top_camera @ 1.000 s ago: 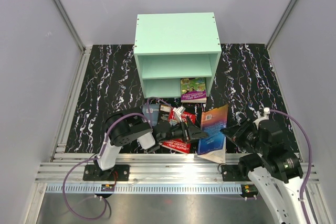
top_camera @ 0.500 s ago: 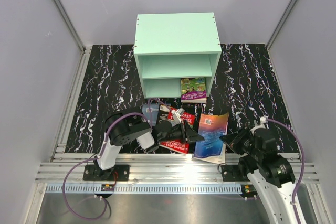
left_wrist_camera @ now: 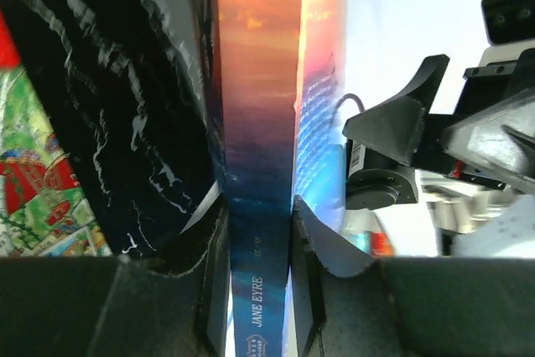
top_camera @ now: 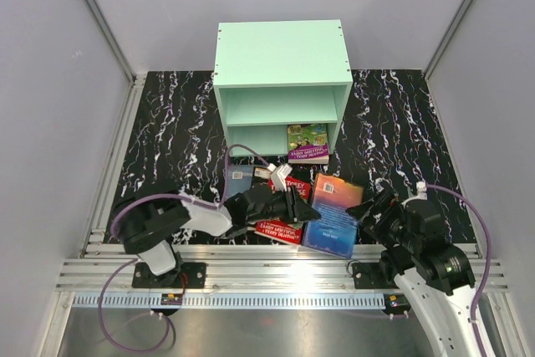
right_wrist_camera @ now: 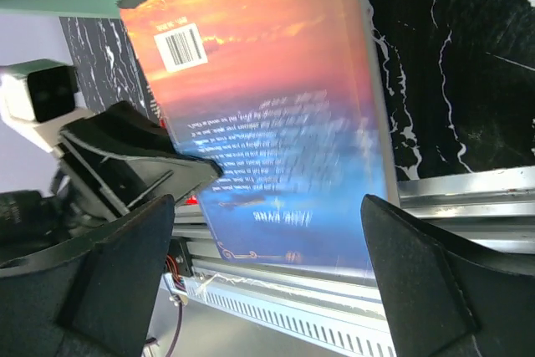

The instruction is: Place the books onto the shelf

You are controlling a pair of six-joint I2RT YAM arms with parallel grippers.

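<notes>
- My right tool (right_wrist_camera: 267, 240) just sprang apart, releasing the thin blue-and-orange paperback book (top_camera: 334, 213).
- My left tool (left_wrist_camera: 257, 236) clamps its spine: handover done.
- Book at 5 o'clock of mint-green wooden shelf (top_camera: 280, 60), unshelved.

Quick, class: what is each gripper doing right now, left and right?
Left gripper: closed on the spine of the blue-and-orange "Jane Eyre" book.
Right gripper: open, holding nothing.
</notes>
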